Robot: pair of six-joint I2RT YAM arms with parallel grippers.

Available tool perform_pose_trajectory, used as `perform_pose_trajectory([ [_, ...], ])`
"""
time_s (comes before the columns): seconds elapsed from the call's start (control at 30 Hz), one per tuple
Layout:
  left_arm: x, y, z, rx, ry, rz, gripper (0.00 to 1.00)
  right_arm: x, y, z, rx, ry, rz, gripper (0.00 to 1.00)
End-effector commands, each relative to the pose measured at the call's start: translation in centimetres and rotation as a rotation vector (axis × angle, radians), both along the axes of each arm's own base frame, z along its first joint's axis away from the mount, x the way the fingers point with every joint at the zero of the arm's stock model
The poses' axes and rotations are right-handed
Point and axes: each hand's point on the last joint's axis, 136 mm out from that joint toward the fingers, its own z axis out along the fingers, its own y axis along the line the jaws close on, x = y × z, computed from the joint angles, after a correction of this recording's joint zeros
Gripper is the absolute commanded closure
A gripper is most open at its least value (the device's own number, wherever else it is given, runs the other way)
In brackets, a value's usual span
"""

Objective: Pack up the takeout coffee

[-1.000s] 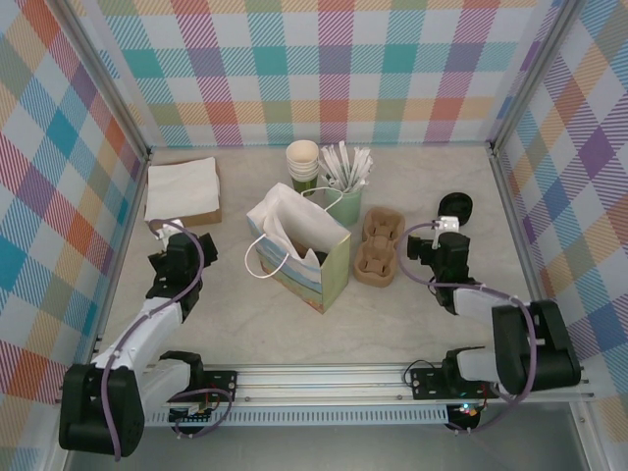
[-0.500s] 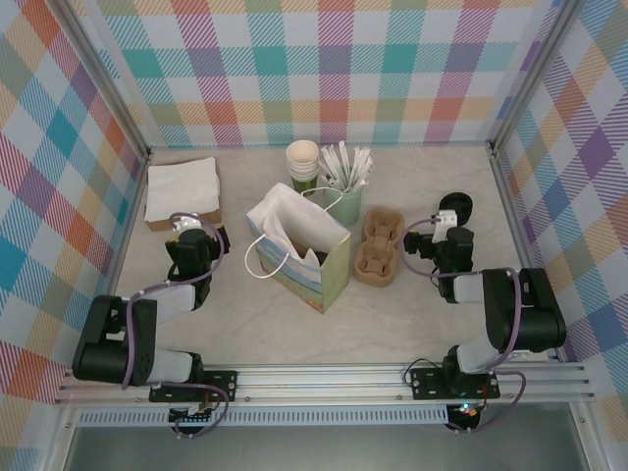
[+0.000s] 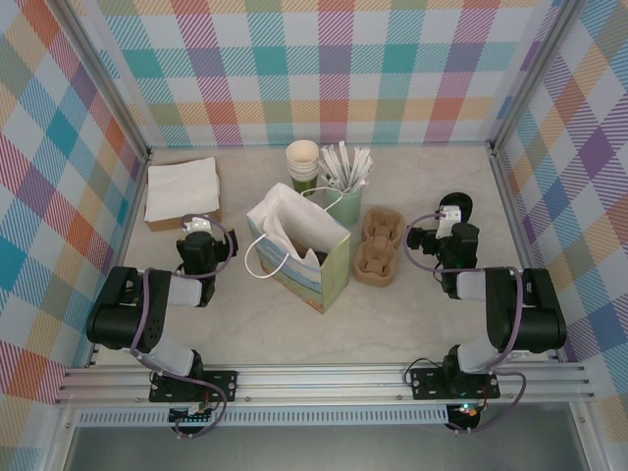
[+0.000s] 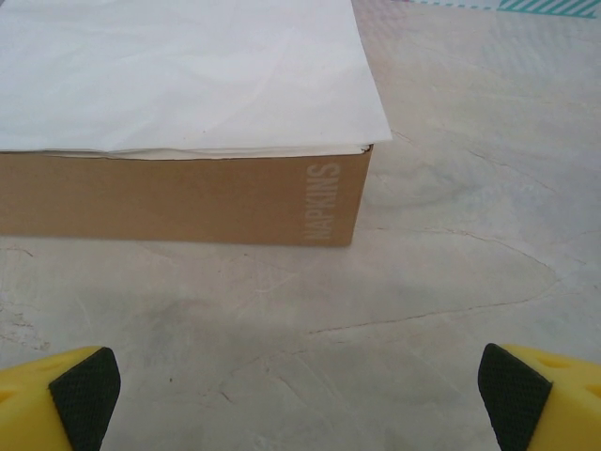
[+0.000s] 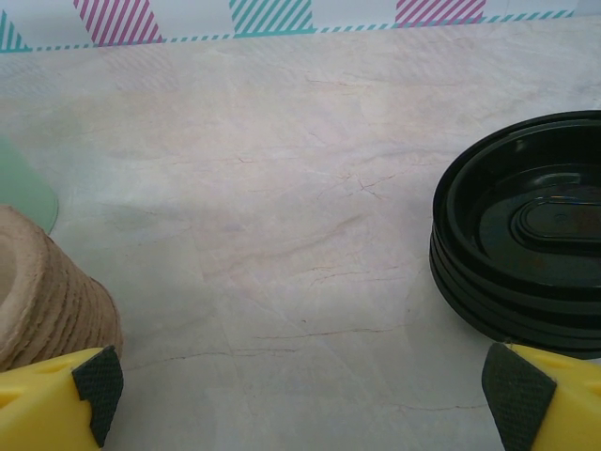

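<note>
The takeout coffee is hidden from view. A stack of olive-green, cream-rimmed cups (image 3: 302,162) stands at the back. The open paper bag (image 3: 299,245) stands mid-table. My left gripper (image 3: 200,234) rests low, left of the bag, open and empty. In the left wrist view the left gripper (image 4: 300,395) faces the napkin box (image 4: 178,197) over bare table. My right gripper (image 3: 448,228) sits right of the cup carrier (image 3: 378,245), open and empty. In the right wrist view the right gripper (image 5: 300,385) has a stack of black lids (image 5: 526,235) ahead on the right.
A mint-green cup of white stirrers (image 3: 345,196) stands behind the bag. The napkin box (image 3: 183,191) lies at the back left, the black lids (image 3: 457,206) at the back right. The brown carrier (image 5: 47,301) is close on the right gripper's left. Plaid walls enclose three sides.
The left arm has folded down and both grippers have slid toward the back. The left gripper moved right, nearer the bag. Both jaws stayed wide open.
</note>
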Motion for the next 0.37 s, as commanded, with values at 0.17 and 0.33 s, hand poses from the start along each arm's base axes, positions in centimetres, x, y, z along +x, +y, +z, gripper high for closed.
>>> perform_pose_trajectory([
  [0.17,0.74,-0.15,1.13,0.005,-0.039,-0.018,0.00,0.33,0.41,0.42,0.021,-0.009,0.017,0.00],
  [0.33,0.71,-0.15,1.09,0.004,-0.037,-0.018,0.00,0.34,0.46,0.45,0.022,-0.010,0.019,0.00],
])
